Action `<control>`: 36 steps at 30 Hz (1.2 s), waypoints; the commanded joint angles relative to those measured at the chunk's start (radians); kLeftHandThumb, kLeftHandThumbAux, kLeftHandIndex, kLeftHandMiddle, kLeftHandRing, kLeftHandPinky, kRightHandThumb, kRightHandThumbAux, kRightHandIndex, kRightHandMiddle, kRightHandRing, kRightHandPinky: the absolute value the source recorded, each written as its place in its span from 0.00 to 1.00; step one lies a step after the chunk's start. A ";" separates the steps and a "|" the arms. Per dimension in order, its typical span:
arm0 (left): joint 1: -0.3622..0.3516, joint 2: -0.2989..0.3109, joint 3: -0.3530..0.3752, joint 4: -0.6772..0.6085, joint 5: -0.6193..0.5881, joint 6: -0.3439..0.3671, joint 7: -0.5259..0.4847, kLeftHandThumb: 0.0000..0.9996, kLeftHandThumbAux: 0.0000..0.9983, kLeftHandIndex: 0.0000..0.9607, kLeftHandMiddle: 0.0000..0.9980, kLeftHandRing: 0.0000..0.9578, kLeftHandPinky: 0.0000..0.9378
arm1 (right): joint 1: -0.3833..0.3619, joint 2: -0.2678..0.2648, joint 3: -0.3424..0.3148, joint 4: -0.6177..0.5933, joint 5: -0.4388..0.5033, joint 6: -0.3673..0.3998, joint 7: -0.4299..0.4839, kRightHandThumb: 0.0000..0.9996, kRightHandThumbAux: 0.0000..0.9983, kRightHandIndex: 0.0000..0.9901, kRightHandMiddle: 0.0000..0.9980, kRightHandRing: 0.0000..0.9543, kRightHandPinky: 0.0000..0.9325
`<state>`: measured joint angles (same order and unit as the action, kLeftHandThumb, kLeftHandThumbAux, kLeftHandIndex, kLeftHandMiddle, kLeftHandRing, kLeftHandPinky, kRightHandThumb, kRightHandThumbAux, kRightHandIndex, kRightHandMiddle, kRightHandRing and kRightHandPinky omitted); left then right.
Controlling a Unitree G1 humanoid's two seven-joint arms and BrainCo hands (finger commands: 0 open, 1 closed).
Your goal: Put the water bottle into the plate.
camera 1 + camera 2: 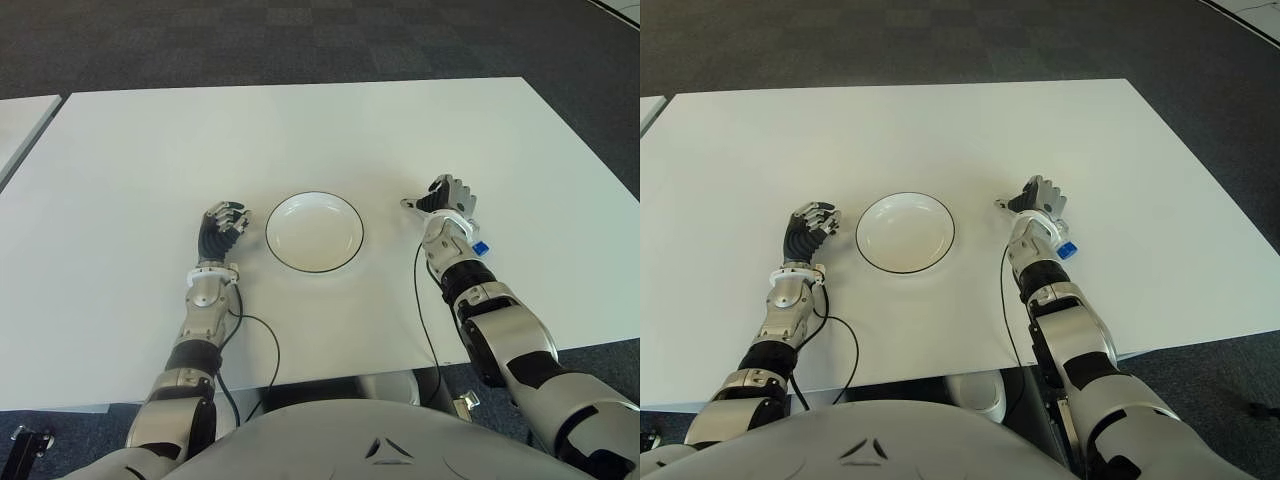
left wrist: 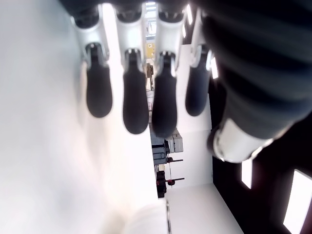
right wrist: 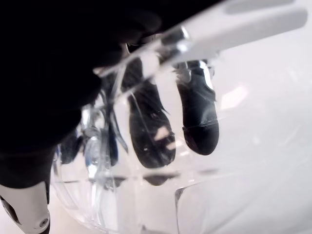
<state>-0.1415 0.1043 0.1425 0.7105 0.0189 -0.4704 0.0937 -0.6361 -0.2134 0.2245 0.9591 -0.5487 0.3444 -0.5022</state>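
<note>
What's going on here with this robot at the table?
The robot's right hand is closed around a clear water bottle, with its blue cap showing by the wrist, to the right of the plate. The plate holds nothing yet. The left hand shows left of the plate, fingers relaxed and holding nothing, above the white table.

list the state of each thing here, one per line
water bottle: clear, gripped in the right hand, blue cap showing below the wrist, not in the plate
plate: upright on the table, holding nothing
right hand: closed on the bottle, right of the plate
left hand: fingers relaxed, holding nothing, left of the plate
</note>
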 commanded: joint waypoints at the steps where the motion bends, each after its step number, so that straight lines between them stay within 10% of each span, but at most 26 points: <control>1: 0.024 0.001 0.000 0.015 -0.008 0.027 -0.011 0.71 0.71 0.45 0.59 0.61 0.60 | 0.054 0.028 -0.017 0.023 0.035 -0.025 -0.034 0.69 0.72 0.44 0.70 0.75 0.82; 36: 0.033 0.005 -0.003 -0.015 -0.007 0.042 -0.012 0.71 0.71 0.45 0.59 0.61 0.60 | 0.079 0.081 -0.102 0.020 0.088 -0.540 -0.409 0.70 0.73 0.44 0.87 0.91 0.93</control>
<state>-0.1334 0.1068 0.1420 0.6855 0.0150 -0.4542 0.0917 -0.5755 -0.1505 0.1262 0.9791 -0.4803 -0.1658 -0.8991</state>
